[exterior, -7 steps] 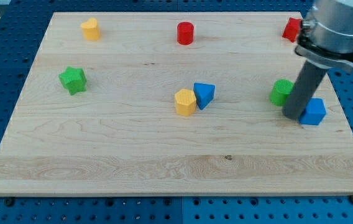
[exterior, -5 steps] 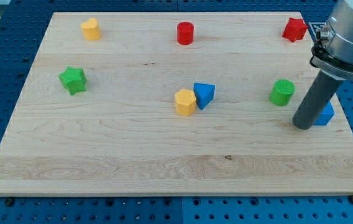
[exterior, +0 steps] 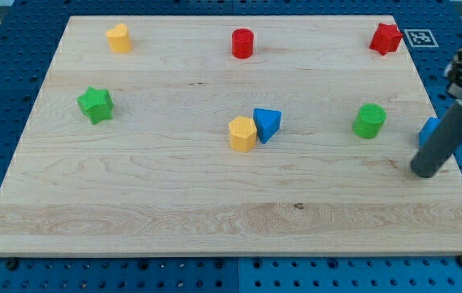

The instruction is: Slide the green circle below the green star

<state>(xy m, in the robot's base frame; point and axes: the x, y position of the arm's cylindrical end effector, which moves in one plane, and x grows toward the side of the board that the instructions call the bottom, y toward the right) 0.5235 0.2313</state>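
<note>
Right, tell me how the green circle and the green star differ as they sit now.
The green circle is a round cylinder; the green star has pointed lobes. The green circle sits toward the view's right, the green star near the left edge. My tip is close to the green circle, down to its right, and far from the green star. Both are green and stand alone on the board.

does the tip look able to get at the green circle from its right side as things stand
Probably yes. My tip sits right of and below the green circle, with bare board between; the blue block stands off that path.

My tip (exterior: 424, 172) sits right of the green circle (exterior: 369, 120).
</note>
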